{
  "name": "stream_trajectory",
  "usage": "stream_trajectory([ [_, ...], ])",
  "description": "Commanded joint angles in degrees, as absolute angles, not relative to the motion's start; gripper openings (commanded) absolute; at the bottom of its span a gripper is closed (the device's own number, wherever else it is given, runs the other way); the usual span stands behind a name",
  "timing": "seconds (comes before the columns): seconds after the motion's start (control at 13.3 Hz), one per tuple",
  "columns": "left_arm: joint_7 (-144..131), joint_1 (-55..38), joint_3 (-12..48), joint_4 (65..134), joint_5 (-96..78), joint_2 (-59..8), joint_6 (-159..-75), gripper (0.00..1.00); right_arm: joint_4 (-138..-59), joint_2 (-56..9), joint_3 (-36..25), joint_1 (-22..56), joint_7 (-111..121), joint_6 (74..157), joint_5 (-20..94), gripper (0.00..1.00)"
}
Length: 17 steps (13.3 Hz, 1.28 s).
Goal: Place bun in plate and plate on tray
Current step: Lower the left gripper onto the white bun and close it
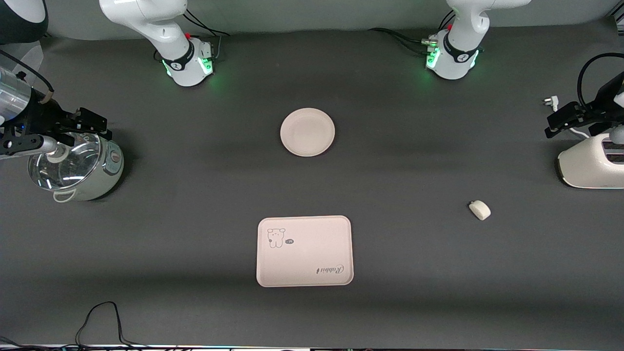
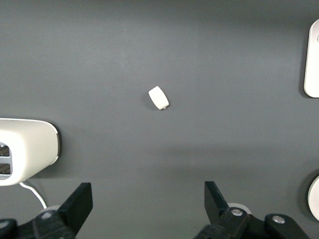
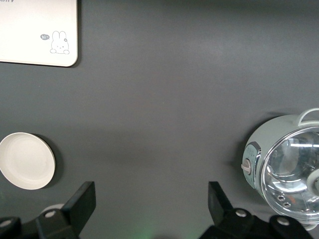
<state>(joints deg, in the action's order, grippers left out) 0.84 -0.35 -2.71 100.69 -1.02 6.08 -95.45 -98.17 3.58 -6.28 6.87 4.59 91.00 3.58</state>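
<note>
The small off-white bun [image 1: 479, 210] lies on the dark mat toward the left arm's end of the table; it also shows in the left wrist view [image 2: 158, 97]. The round cream plate [image 1: 307, 132] sits empty mid-table, near the arm bases. The cream tray [image 1: 304, 251] with the animal drawing and "Rabbit" lettering lies nearer the front camera than the plate, empty. My left gripper [image 2: 148, 199] [image 1: 560, 119] is open and empty, up over the toaster. My right gripper [image 3: 152, 199] is open and empty, up over the pot [image 1: 95, 124]. Plate [image 3: 26, 160] and tray [image 3: 35, 35] show in the right wrist view.
A white toaster [image 1: 592, 163] with a cord and plug [image 1: 550, 101] stands at the left arm's end. A pale green pot with a glass lid [image 1: 73, 165] stands at the right arm's end. A black cable [image 1: 102, 321] lies at the table's front edge.
</note>
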Motion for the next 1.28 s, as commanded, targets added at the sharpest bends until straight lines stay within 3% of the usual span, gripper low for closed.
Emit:
stream_trajectory([
  [0.0,2.9,0.0,-2.64,101.25,-1.32,5.89,-96.24,1.0,-97.74,3.78,-6.24,7.03,3.17,90.53,2.9,1.0],
  [0.23,2.99,0.0,-2.64,101.51,-1.05,1.17,-100.87,1.0,-97.73,3.25,-6.24,7.03,3.16,90.62,2.9,1.0],
  [0.6,0.89,0.0,-2.64,114.23,-1.23,-11.75,-129.58,1.0,-97.82,3.16,-6.07,7.03,3.69,90.7,2.9,1.0],
  [0.83,-5.0,-1.05,-2.64,118.11,-1.14,-20.63,-143.66,1.0,-97.73,2.81,-6.06,7.03,3.52,90.53,2.9,1.0],
  [1.13,-5.53,-0.44,-2.64,119.0,-1.23,-26.98,-149.76,1.0,-98.0,2.9,-5.98,7.12,3.25,90.53,3.08,1.0],
  [1.21,-5.62,-0.53,-2.64,119.09,-1.49,-27.5,-150.81,0.96,-98.0,2.73,-5.98,7.03,3.6,90.53,2.99,1.0],
])
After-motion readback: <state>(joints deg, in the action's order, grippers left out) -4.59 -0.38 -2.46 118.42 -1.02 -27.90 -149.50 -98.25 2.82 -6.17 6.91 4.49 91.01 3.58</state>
